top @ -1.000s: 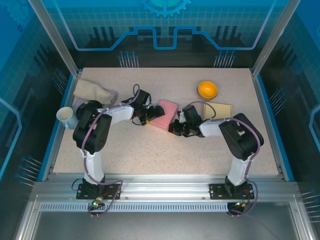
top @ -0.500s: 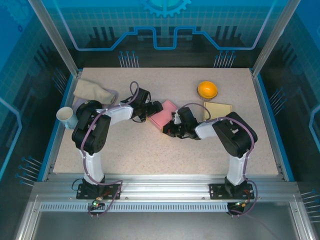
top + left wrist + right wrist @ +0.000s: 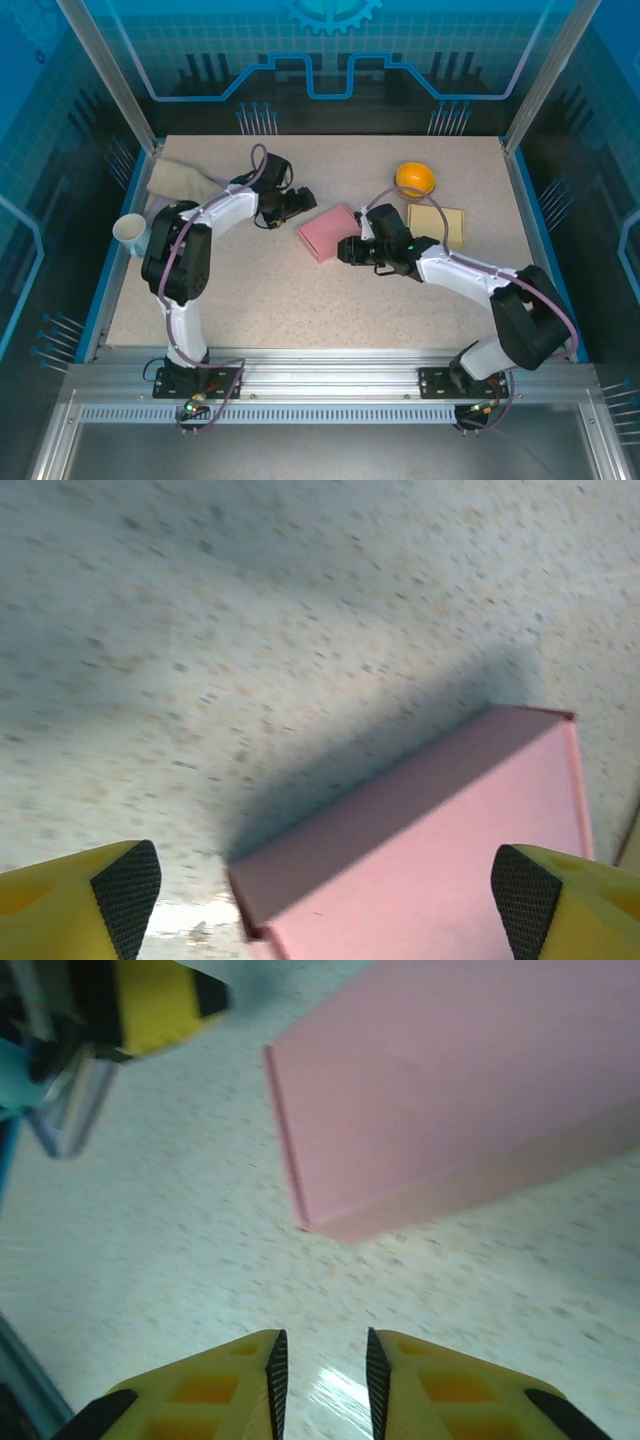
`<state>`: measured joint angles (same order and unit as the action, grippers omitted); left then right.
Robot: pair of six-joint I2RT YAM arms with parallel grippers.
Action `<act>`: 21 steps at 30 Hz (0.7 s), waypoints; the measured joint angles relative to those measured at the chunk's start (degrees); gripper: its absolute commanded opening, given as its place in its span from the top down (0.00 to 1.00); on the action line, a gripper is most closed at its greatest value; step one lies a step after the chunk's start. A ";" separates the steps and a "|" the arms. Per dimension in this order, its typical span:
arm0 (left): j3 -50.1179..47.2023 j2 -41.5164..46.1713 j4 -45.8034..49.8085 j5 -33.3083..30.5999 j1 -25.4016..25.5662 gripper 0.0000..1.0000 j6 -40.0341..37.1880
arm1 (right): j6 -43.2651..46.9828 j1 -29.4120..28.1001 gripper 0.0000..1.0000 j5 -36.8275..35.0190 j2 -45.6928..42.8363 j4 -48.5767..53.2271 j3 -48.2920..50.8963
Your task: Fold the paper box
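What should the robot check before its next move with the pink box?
1. Box lying flat on the table: ok.
2. Left tool wide open and empty: ok.
3. Right tool off the box, jaws slightly apart, nothing between them: ok.
4. Box fully folded: the top looks closed, the underside is hidden: cannot tell.
5. Bowl and yellow sheet apart from the box: ok.
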<state>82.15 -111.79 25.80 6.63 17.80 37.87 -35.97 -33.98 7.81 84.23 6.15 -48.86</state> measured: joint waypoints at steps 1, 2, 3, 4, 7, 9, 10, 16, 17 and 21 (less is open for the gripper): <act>-0.02 0.20 0.98 -0.48 -0.59 0.11 -0.11 | 2.40 0.55 0.57 -1.03 -0.37 3.08 -0.90; -0.46 0.59 1.40 -0.85 -0.96 0.11 -0.07 | 4.72 1.20 0.56 -1.77 -0.46 5.88 -2.01; -1.75 1.60 1.29 -0.94 -1.16 0.11 0.50 | 7.08 2.12 0.53 -2.29 -0.42 8.39 -3.41; -3.89 3.15 0.81 -0.85 -1.09 0.11 1.25 | 9.70 3.39 0.51 -2.91 -0.07 10.69 -5.16; -12.35 8.63 -2.49 0.42 0.57 0.11 5.46 | 15.93 7.82 0.47 -2.95 2.69 12.28 -10.21; -16.22 10.08 -5.51 1.95 2.71 0.11 8.33 | 18.71 10.82 0.47 -2.27 6.56 11.89 -13.64; -17.25 10.03 -6.88 2.54 3.82 0.11 9.53 | 20.06 12.22 0.47 -1.84 9.25 11.54 -15.50; -17.46 5.92 -13.66 4.87 7.63 0.16 14.19 | 25.99 14.25 0.47 -0.20 23.12 10.49 -22.53; -17.11 5.11 -14.05 5.01 7.65 0.17 14.60 | 26.45 14.25 0.47 0.13 24.20 10.34 -22.82; -14.14 1.46 -14.32 5.03 7.43 0.19 14.73 | 27.10 14.29 0.47 1.64 25.86 9.35 -23.12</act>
<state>68.01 -110.32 11.49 11.66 25.23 52.60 -8.86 -19.68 9.45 110.08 15.51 -71.99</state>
